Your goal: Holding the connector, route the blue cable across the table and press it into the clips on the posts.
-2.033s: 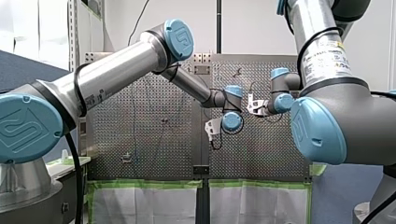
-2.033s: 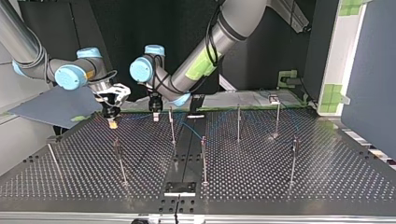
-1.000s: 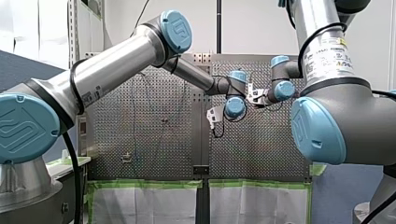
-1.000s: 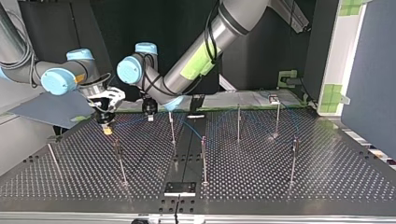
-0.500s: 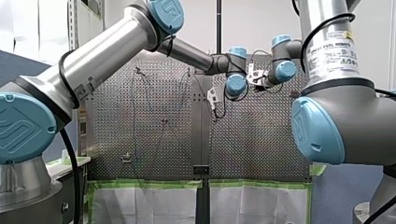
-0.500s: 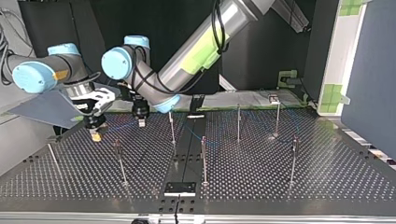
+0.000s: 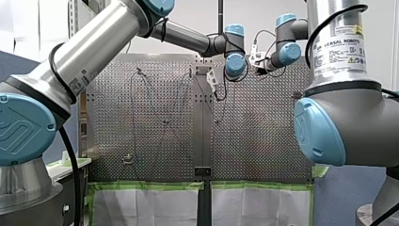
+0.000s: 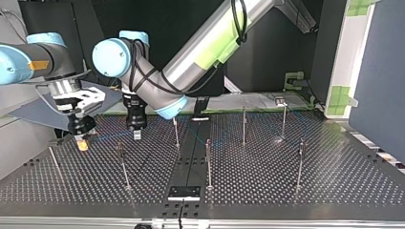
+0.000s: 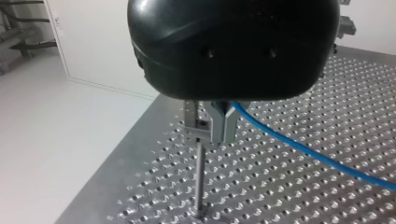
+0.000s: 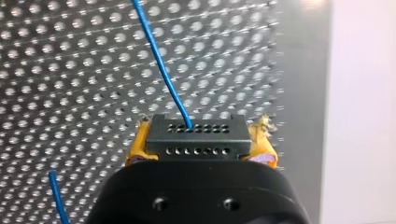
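In the right wrist view my right gripper has its yellow pads shut on the black connector. The blue cable leaves the connector's face and runs ahead over the perforated table. In the left wrist view my left gripper is shut on the blue cable, just above the top of a thin post. At the top view's left my right gripper hangs low over the table. My left gripper hangs beside it, above a post.
Several more thin posts stand across the table, such as those at the middle and the top view's right. A black plate lies at the near edge. Green-taped fixtures sit at the back.
Both arms have swept towards the top view's left and nearer that camera, upward in the front view, carrying the connector and the cable along. Both grips are unchanged.
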Motion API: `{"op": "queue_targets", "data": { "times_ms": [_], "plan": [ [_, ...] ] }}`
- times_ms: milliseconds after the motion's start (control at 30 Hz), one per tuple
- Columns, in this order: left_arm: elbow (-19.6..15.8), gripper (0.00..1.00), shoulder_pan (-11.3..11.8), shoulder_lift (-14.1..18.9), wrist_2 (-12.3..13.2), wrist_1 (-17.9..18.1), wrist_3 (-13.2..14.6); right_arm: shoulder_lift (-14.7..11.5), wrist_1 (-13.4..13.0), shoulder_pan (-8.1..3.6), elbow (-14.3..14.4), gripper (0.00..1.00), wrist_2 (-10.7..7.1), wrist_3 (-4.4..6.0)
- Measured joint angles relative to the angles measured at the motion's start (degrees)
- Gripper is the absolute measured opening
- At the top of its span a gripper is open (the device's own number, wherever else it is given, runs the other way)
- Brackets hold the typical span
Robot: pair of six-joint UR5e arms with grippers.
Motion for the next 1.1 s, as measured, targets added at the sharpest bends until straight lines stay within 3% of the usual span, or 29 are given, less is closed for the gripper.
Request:
{"op": "queue_targets", "data": {
  "times_ms": [267, 733, 1100],
  "plan": [
    [-0.1, 0.00, 0.2, 0.2, 1.4, 2.0, 1.0, -1.6, 0.4, -0.21, -0.2, 0.00, -0.48, 0.03],
    [-1.8, 0.00, 2.5, -1.4, 7.9, 6.5, 1.5, 0.2, 0.3, -0.80, -0.7, 0.00, -1.27, 0.13],
    [-0.3, 0.00, 4.4, -2.1, 9.4, 8.4, 1.6, 1.1, 0.2, -2.01, -2.7, 0.00, -2.22, 0.27]
  ]
}}
